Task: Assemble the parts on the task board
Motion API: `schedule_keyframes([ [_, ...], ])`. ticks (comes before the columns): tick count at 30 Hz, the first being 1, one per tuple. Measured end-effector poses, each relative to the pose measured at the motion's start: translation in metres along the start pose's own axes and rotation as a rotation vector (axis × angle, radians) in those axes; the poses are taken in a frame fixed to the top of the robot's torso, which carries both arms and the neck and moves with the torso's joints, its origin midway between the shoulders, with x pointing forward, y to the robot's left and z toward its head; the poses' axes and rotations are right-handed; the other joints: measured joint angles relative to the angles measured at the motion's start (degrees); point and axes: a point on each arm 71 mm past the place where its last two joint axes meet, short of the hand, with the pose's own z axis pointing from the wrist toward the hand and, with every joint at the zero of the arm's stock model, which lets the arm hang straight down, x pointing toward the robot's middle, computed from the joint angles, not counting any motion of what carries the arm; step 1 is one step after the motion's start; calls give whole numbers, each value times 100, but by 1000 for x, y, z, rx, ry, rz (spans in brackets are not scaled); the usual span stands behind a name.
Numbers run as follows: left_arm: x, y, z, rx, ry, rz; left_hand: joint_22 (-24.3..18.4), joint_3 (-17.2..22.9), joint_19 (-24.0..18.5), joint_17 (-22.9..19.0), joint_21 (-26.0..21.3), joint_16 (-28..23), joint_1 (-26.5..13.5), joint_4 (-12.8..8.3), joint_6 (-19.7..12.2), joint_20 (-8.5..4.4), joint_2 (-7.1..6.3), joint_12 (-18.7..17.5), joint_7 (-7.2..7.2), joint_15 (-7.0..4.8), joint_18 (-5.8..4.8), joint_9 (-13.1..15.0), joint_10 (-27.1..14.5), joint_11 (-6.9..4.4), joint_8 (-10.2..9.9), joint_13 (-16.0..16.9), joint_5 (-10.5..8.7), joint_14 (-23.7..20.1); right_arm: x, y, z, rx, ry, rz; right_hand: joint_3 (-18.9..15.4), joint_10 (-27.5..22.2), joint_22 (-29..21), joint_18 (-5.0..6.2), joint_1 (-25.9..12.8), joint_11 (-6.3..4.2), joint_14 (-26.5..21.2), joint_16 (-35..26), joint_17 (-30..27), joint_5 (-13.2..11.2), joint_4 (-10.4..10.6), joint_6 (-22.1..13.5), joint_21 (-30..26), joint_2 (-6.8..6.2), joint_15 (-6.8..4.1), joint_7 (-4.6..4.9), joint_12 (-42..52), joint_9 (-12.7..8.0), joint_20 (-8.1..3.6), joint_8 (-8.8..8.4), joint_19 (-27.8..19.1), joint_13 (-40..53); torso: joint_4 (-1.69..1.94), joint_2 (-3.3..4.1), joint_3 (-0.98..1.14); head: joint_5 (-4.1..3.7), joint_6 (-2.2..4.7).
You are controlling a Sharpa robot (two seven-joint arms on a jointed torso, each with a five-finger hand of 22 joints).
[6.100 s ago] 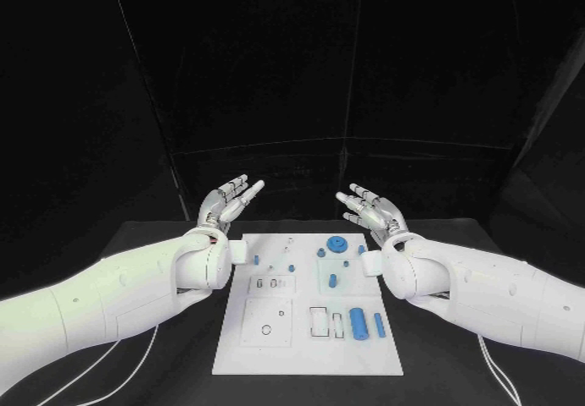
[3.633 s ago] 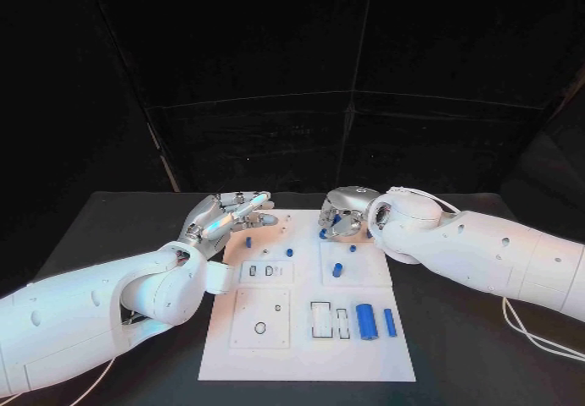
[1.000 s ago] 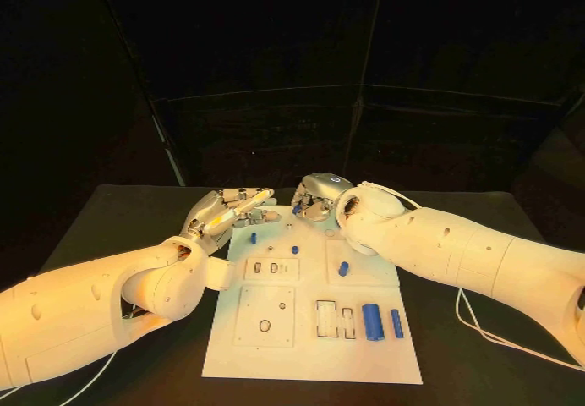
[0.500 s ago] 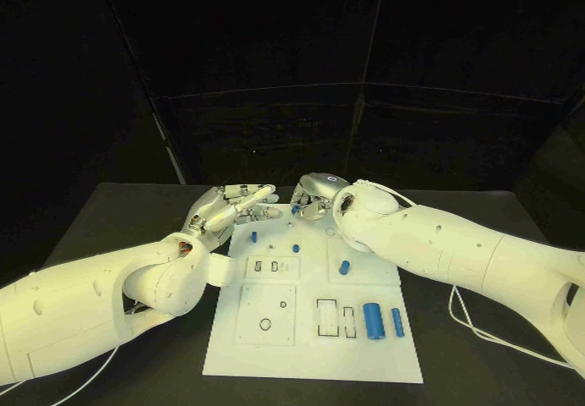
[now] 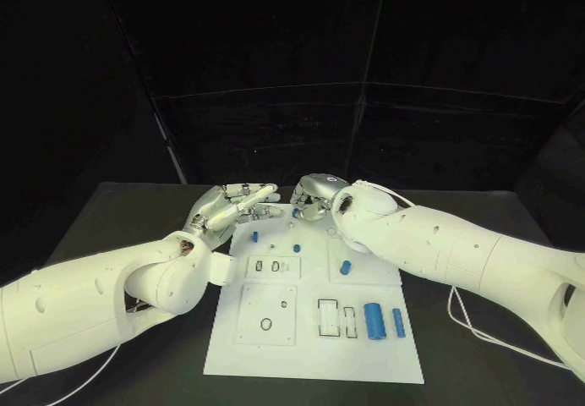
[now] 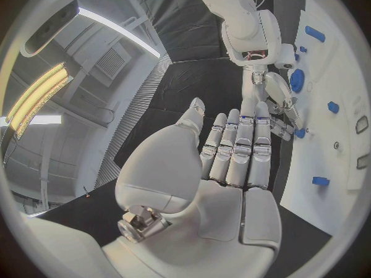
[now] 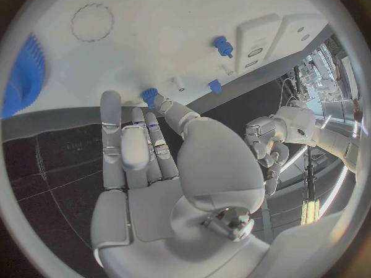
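The white task board (image 5: 314, 338) lies in the middle of the black table. My right hand (image 5: 314, 196) hovers over the board's far edge with fingers curled, thumb and a finger open at a small blue knurled part (image 7: 149, 95) on the board. Beside it on the board lies a big blue gear (image 7: 27, 65). My left hand (image 5: 232, 203) is held over the far left corner with straight fingers and nothing in its palm (image 6: 232, 185). Two small blue pegs (image 5: 255, 238) (image 5: 297, 248) and a short blue piece (image 5: 344, 268) are on the board's far half.
A thick blue cylinder (image 5: 373, 321) and a slim one (image 5: 399, 322) lie at the board's right side, next to two narrow slots (image 5: 329, 316). A square plate with an oval hole (image 5: 266, 324) sits near the left. Black table (image 5: 122, 220) surrounds the board.
Since the first frames the right hand has come down from a raised, spread pose to the board's far edge, and the left has moved forward, still raised. The right hand slid left off the gear with the small blue part. Little moved in the last second.
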Motion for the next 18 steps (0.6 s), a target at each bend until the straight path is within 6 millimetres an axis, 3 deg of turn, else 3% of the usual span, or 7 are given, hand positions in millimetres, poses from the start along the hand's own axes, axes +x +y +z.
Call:
schedule_keyframes([
  [4,0,0,0,0,1,0,0,0,0,0,0,0,0,0,0,0,0,0,0,0,0,0,0,0,0,0,0,0,-1,0,-3,-3,-7,1,-134,-313,-45,0,67,26,-51,-136,-225,0,33,-270,-39,-67,51,-7,-27,3,39,0,-39,4,-2,0,2,8,-3],
  [11,-7,-1,-1,0,-11,7,1,0,20,0,0,0,0,0,0,20,0,0,0,0,-1,-2,0,0,0,0,0,0,-10,-13,-23,-6,-36,7,-247,-320,-65,0,82,2,-51,-149,-266,0,99,-282,-39,-82,51,-7,141,32,39,0,-39,45,-16,-7,11,17,9],
  [14,-12,-3,-1,1,-20,13,1,0,20,0,0,0,0,0,0,20,0,0,0,0,-1,-5,0,0,0,0,0,0,-17,-24,-39,1,-49,19,-303,-58,-65,0,74,-10,-48,-56,-103,31,156,-152,-39,-89,48,4,332,51,37,41,-37,82,-25,-14,14,18,23],
  [18,-23,-6,-1,5,-42,28,2,0,20,0,0,0,0,0,0,20,0,0,0,0,-2,-5,0,0,0,0,0,0,-26,-44,-65,32,-56,45,-558,542,28,0,-146,-98,4,178,237,439,354,-73,53,-308,-4,-12,734,55,-34,45,82,201,-54,-32,20,2,30],
])
